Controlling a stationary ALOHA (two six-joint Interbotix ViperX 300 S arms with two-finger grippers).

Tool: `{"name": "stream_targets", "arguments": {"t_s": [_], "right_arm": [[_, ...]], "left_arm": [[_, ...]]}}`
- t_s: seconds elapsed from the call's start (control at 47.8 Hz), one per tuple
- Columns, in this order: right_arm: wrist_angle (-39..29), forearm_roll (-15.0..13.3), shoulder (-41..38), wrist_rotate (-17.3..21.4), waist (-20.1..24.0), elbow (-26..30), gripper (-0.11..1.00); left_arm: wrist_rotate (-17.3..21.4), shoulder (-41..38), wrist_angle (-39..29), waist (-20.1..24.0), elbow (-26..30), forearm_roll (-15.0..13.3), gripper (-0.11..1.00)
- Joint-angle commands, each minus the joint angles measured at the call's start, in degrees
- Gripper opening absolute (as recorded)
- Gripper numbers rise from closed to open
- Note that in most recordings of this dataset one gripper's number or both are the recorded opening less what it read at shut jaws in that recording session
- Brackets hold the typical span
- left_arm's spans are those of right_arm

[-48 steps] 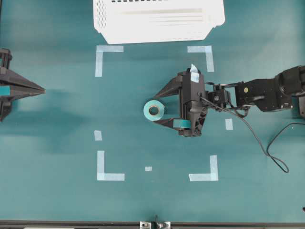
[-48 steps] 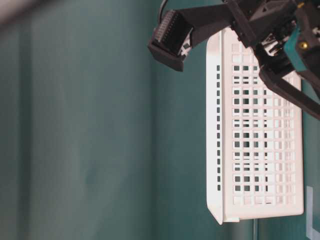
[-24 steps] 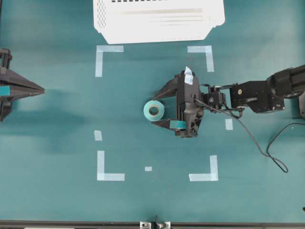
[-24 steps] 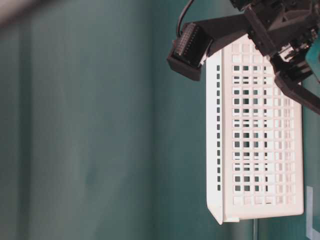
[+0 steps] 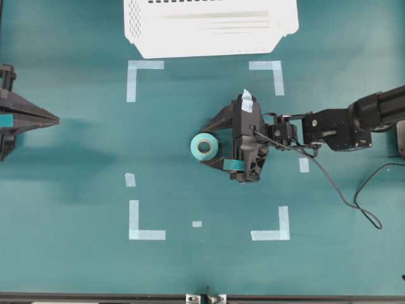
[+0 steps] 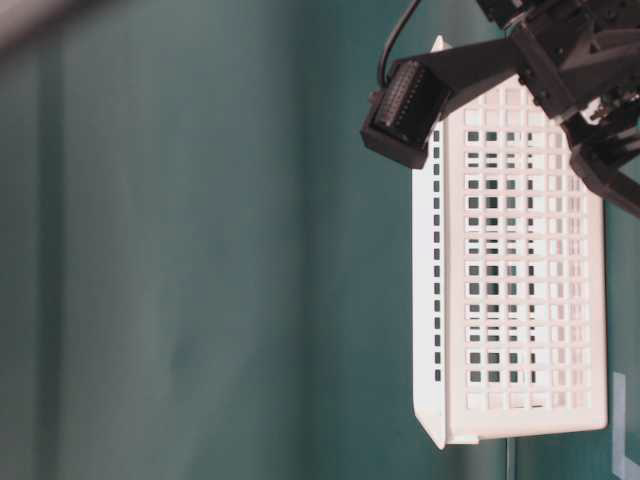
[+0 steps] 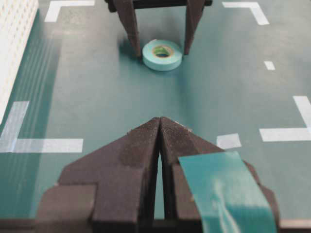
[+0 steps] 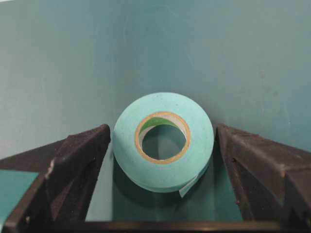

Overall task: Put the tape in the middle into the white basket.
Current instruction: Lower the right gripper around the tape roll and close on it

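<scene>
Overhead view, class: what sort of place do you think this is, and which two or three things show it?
Probably a robot lab bench set up for trials. Pale tape corner marks frame a work zone on the teal table, two black robot arms reach in from either side, and only test props lie out: the tape and the white basket.

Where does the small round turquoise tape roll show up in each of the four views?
Overhead: the small round turquoise tape roll lies mid-table, between the open right gripper fingers.
Table-level: not in it.
Left wrist: top centre, between two black fingers.
Right wrist: centre, flat on the table.
Shared landmark: the right gripper's black fingers flanking the roll.
</scene>
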State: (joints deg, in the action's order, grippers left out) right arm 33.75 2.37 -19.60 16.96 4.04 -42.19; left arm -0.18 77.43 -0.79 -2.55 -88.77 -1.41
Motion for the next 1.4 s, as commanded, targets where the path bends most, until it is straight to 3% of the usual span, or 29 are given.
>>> {"name": "stream_targets", "arguments": {"t_s": [0.0, 1.38], "right_arm": [[0.44, 0.26, 0.79, 0.09, 0.18, 0.88, 0.99], [-0.26, 0.26, -1.14, 0.0, -0.09, 2.9, 1.0]], "left_arm": [[0.0, -0.44, 0.53, -0.18, 0.62, -0.18, -0.11], [0.0, -0.44, 0.62, -0.18, 0.62, -0.09, -0.11]]}}
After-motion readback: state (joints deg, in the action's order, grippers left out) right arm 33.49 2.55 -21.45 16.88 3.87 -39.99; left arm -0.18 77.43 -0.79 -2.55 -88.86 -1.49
